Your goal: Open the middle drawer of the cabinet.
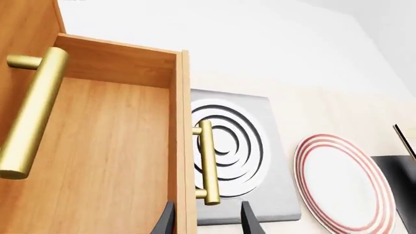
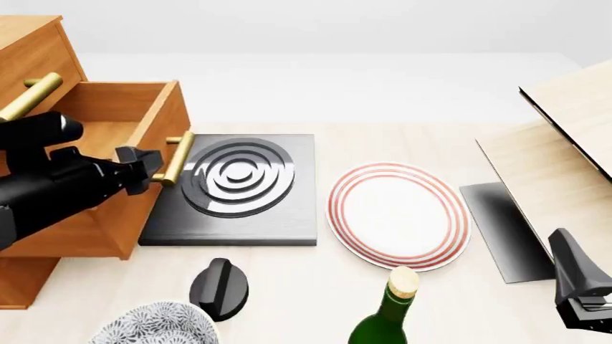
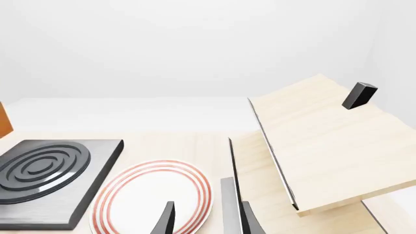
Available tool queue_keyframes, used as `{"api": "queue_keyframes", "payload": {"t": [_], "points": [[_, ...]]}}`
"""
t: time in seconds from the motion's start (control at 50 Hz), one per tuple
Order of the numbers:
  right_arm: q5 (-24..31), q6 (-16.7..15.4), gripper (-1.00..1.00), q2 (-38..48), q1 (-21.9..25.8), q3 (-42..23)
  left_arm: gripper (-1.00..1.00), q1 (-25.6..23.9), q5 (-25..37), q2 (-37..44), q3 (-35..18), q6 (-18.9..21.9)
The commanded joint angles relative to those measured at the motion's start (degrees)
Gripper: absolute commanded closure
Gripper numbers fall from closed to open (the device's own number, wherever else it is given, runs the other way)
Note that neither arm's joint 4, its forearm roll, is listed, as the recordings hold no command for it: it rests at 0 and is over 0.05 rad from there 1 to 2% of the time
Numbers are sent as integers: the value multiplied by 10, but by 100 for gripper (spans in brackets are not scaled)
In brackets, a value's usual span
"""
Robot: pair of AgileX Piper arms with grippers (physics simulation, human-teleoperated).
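Looking through the left wrist view first, the middle drawer (image 1: 97, 146) is already pulled well out of the cabinet (image 1: 23, 34), and the left end effector (image 1: 206, 219) has its fingers spread apart on either side of the brass handle (image 1: 206, 163), not pinching it.

Front view: same story, drawer (image 2: 115, 143) sticks out toward the stove plate (image 2: 239, 188), left end effector (image 2: 143, 166) right at the handle (image 2: 178, 159). The right end effector (image 2: 585, 301) sits low at the bench edge; can't tell its state here.

Right wrist view shows its fingers (image 3: 167, 219) apart, holding nothing. I'd say the pull is basically done; next is backing off cleanly.
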Motion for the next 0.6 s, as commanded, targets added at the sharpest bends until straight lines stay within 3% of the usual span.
{"api": "queue_keyframes", "payload": {"t": [0.02, 0.6], "points": [[-2, -2, -100, -1, 1, 2, -100, -6, 10, -8, -9, -1], [-2, -1, -100, -1, 1, 2, -100, -31, -24, 62, -27, 7]]}}
